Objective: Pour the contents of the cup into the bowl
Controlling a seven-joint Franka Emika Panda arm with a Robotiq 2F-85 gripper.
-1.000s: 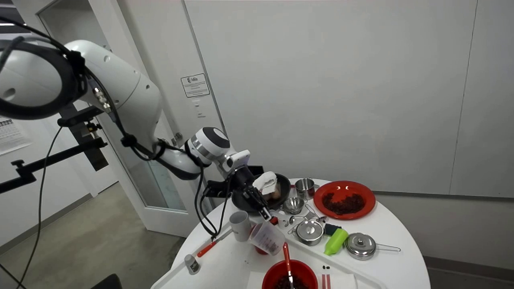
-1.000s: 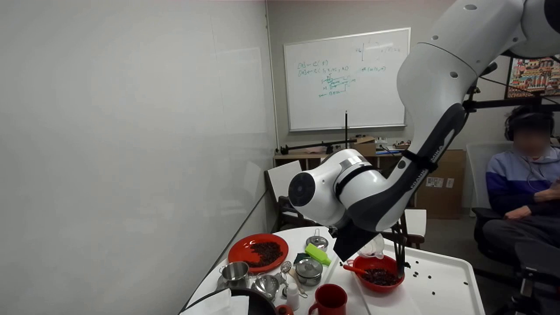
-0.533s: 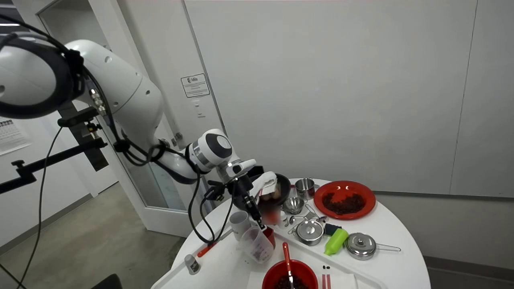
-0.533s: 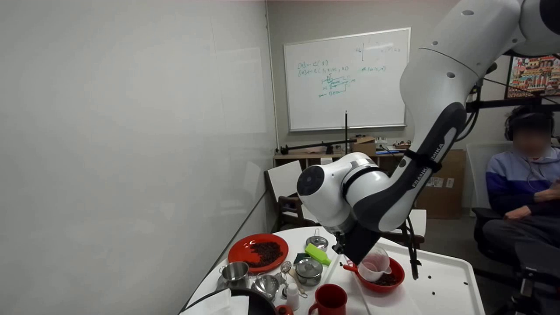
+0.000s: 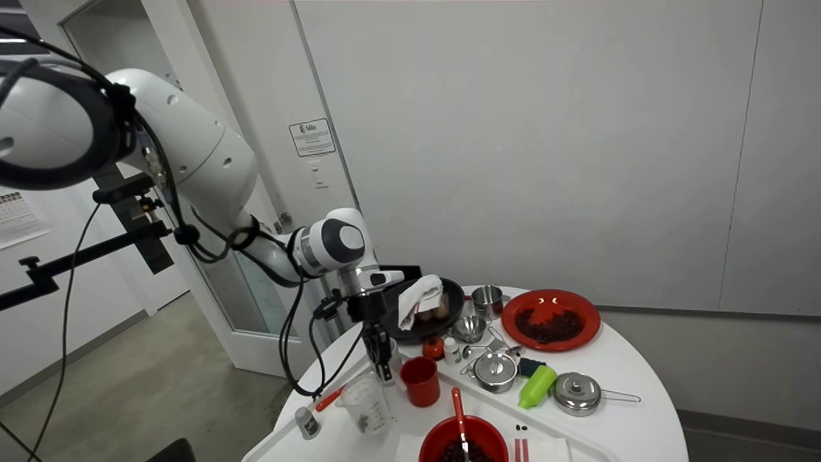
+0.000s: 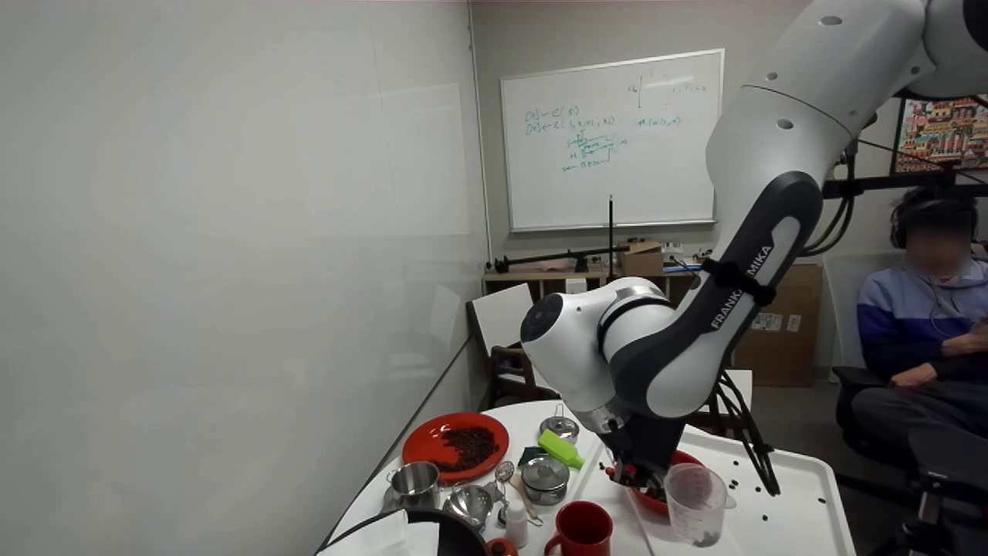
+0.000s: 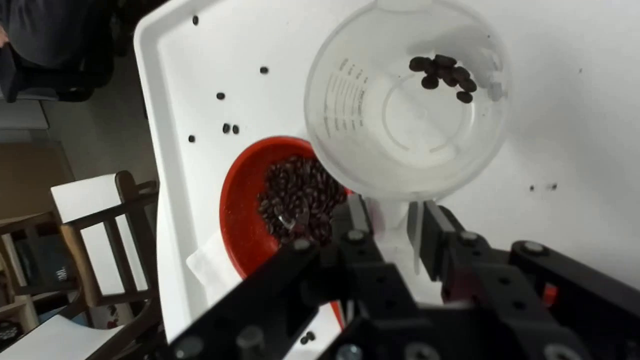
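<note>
Fingers (image 7: 435,235) clench the clear cup (image 7: 405,105) over a white tray (image 6: 799,529); a scribbled whiteboard (image 6: 614,143) hangs on the wall (image 6: 594,31)

In an exterior view the bowl (image 5: 439,433) was cut by the lower edge; in the wrist view the gripper (image 7: 389,215) and the clear cup (image 7: 380,125) hid a part of it. The gripper was blurred there — which part of the cup stood between its jaws, I could not tell. The cup was cut above, its printed marks (image 7: 345,95) too unsharp to read. In an exterior view the person's face (image 6: 938,247) was blurred, and the pan (image 6: 455,533) was cut below.
</note>
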